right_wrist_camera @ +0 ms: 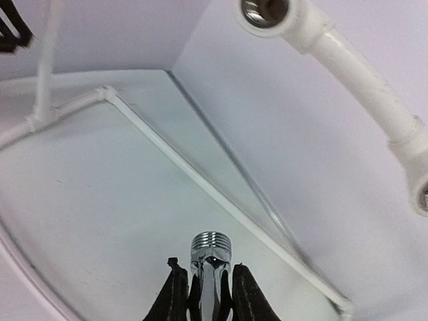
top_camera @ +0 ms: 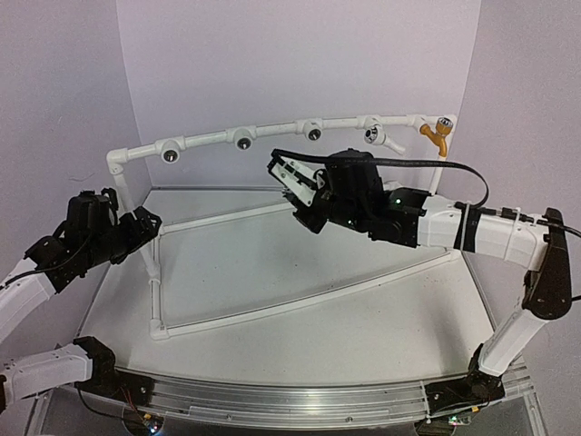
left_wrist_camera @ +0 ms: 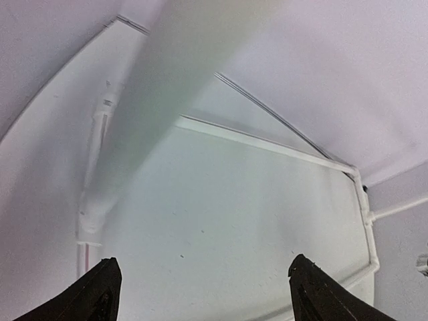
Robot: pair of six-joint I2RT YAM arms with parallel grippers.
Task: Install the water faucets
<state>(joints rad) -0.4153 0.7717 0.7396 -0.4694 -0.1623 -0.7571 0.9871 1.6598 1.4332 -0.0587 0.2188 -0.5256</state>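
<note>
Chrome, hard and slick, the silver faucet (right_wrist_camera: 211, 246) is pinched by its body in the right pincer (right_wrist_camera: 208, 271), with its threads free. It is probably heavy for its size, so a firm hold clear of the threads suits. The left pincer (left_wrist_camera: 204, 262) gapes wide and empty above the bench (left_wrist_camera: 221, 214). Farther off, an open tee fitting (right_wrist_camera: 302, 27) sits on the pipe frame (right_wrist_camera: 364, 80).

We log bright, even, violet-tinged light — soft shadows. The white plastic pipe post (left_wrist_camera: 144, 107) blurs close to the left wrist camera; the silver-grey threaded metal faucet (right_wrist_camera: 211, 249) glints.
</note>
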